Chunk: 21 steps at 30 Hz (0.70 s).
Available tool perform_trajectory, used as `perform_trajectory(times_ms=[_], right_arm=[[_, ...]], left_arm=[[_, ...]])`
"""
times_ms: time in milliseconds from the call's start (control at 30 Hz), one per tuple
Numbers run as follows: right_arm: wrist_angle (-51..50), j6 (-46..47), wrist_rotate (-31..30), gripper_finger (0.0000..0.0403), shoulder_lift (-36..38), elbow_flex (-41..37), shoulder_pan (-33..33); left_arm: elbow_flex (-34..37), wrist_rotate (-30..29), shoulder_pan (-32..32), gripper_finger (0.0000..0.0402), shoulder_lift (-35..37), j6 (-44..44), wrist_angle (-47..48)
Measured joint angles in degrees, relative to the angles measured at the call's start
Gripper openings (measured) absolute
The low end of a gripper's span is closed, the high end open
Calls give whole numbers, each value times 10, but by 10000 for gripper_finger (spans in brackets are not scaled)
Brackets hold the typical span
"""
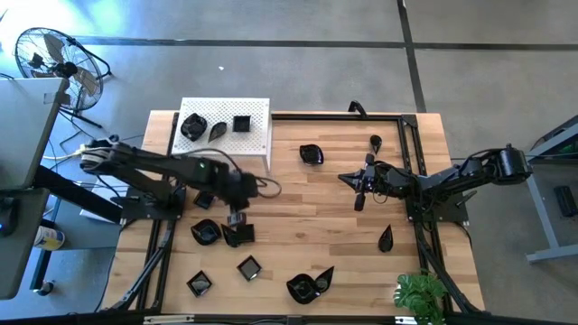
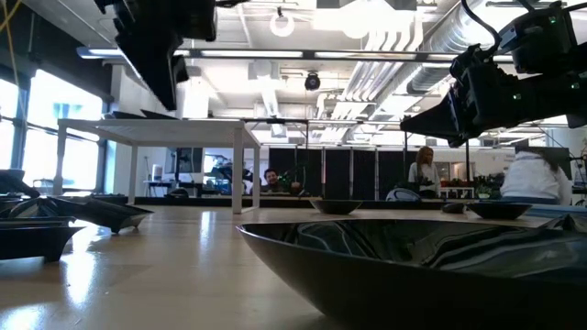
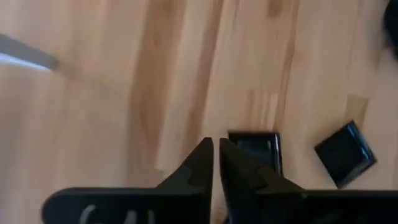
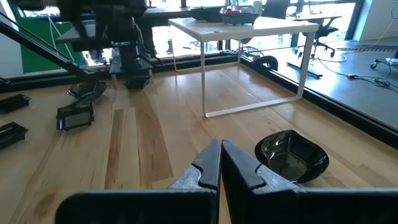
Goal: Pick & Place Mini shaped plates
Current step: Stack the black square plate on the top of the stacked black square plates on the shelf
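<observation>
Glossy black mini plates lie scattered on the wooden table (image 1: 307, 208). Three sit on the white perforated stand (image 1: 257, 135): a wavy round plate (image 1: 191, 126), a leaf plate (image 1: 218, 131) and a square plate (image 1: 241, 124). My left gripper (image 1: 237, 217) is shut and empty, hovering above the table beside a square plate (image 3: 256, 147), with another square plate (image 3: 345, 153) farther off. My right gripper (image 1: 359, 196) is shut and empty over mid-table, near a wavy round plate (image 4: 291, 155).
More plates lie along the near edge: a square plate (image 1: 248, 267), another square plate (image 1: 200, 283) and a large wavy plate (image 1: 307, 286). A teardrop plate (image 1: 386, 238) sits toward the right. A potted plant (image 1: 421, 293) stands at the near right corner. People show in the room beyond.
</observation>
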<state>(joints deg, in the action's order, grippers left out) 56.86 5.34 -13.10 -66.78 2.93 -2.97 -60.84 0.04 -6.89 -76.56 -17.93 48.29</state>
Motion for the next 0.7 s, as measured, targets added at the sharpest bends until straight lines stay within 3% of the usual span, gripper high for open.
perform_trajectory(times_ms=[333,700], right_arm=[[0,2,8,1,1,0,0],[2,6,16,1,0,0,0]], left_arm=[[0,81,-30,106,-139,-39,-18],[-1,84,-29,115,-212,-18,2]])
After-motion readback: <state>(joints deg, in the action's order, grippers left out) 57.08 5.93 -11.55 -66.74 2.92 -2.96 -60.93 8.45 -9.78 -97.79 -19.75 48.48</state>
